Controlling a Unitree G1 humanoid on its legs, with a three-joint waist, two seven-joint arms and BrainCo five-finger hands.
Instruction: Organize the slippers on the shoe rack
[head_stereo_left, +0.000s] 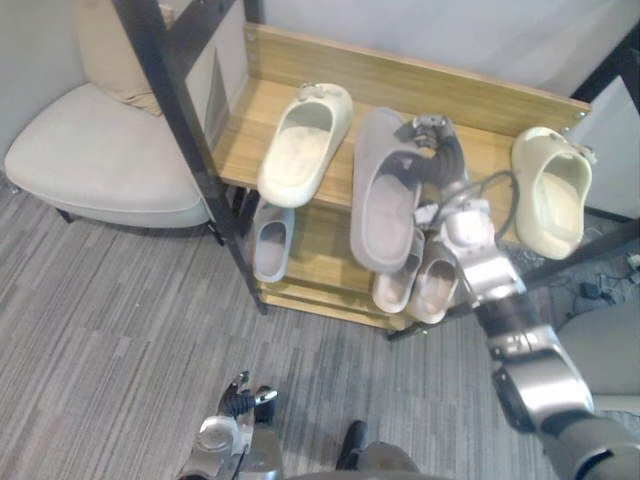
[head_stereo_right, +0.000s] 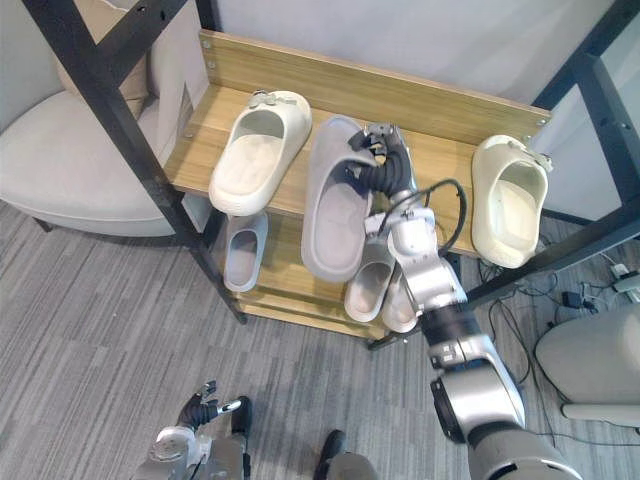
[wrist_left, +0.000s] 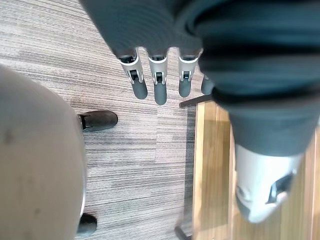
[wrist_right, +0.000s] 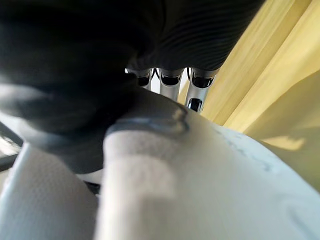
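Note:
A wooden shoe rack (head_stereo_left: 247, 132) stands ahead. On its top shelf lie a cream slipper (head_stereo_left: 305, 145) at the left, a long grey slipper (head_stereo_left: 385, 200) in the middle and a second cream slipper (head_stereo_left: 550, 190) at the right. My right hand (head_stereo_right: 385, 160) reaches over the grey slipper's far end, fingers (wrist_right: 170, 82) curled over its strap (wrist_right: 200, 190). The grey slipper's heel overhangs the shelf's front edge. My left hand (head_stereo_left: 240, 400) hangs low above the carpet, fingers (wrist_left: 160, 90) straight, holding nothing.
The lower shelf holds a small grey slipper (head_stereo_left: 272, 240) and a pair of small pale slippers (head_stereo_left: 420, 280). A black slanted frame bar (head_stereo_left: 190, 130) crosses the rack's left end. A beige armchair (head_stereo_left: 100, 150) stands to the left on grey carpet.

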